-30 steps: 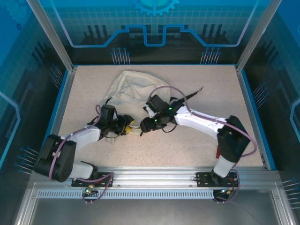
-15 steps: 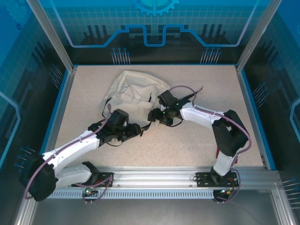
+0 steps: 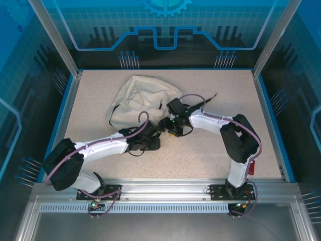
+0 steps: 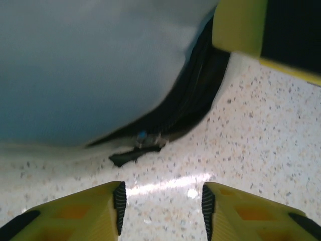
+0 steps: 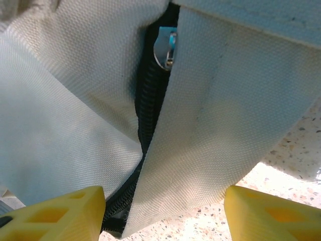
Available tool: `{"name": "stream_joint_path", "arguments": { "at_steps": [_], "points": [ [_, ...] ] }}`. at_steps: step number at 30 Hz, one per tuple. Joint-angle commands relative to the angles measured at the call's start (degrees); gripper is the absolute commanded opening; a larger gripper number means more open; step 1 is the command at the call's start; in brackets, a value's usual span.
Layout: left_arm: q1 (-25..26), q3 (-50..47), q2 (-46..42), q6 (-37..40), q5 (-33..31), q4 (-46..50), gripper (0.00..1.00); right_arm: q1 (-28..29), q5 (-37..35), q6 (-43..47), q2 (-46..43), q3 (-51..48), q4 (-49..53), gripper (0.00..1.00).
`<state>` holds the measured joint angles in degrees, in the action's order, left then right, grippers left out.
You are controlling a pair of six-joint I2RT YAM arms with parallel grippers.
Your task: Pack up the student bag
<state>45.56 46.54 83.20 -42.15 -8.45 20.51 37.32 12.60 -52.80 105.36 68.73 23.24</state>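
The student bag (image 3: 143,95), cream fabric with black zip trim, lies crumpled at the table's back centre-left. My left gripper (image 3: 156,133) is at its near edge, open (image 4: 162,201) over bare tabletop. The cream fabric (image 4: 90,65) and a black zip end (image 4: 143,145) lie just ahead of its fingers. My right gripper (image 3: 168,124) faces it from the right, and one of its yellow fingers (image 4: 241,25) shows in the left wrist view. Its jaws stand open (image 5: 165,211) around a fold of bag fabric (image 5: 220,115) and black zip (image 5: 150,95). A metal zip pull (image 5: 165,47) sits above.
A black strap (image 3: 205,99) trails from the bag towards the right. A raised blue rim (image 3: 266,120) and transparent walls enclose the speckled table (image 3: 210,155). The arms' bases sit on the aluminium rail (image 3: 165,191) at the near edge.
My left arm has stretched to the right, bringing its gripper to the bag's near edge. My right gripper has come down at the bag's edge.
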Motion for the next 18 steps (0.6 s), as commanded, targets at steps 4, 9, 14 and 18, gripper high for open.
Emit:
{"name": "stream_joint_path", "arguments": {
  "at_steps": [4,9,14,18],
  "points": [
    [0.41,3.92,4.16,3.92,-6.76,-0.93,0.43,-0.76,1.86,-1.22,1.22,1.23,-1.1,0.63],
    [0.41,4.05,6.35,4.18,-8.27,-0.23,0.42,-0.93,2.58,-1.46,1.79,1.32,-1.54,0.62],
    [0.41,4.08,8.21,4.18,-8.77,-0.92,0.35,-0.93,2.89,-1.67,2.6,1.5,-1.67,0.61],
    [0.41,4.1,8.74,4.17,-9.57,-1.35,0.26,-0.93,2.66,-1.78,3.05,1.72,-1.71,0.59]
  ]
}}
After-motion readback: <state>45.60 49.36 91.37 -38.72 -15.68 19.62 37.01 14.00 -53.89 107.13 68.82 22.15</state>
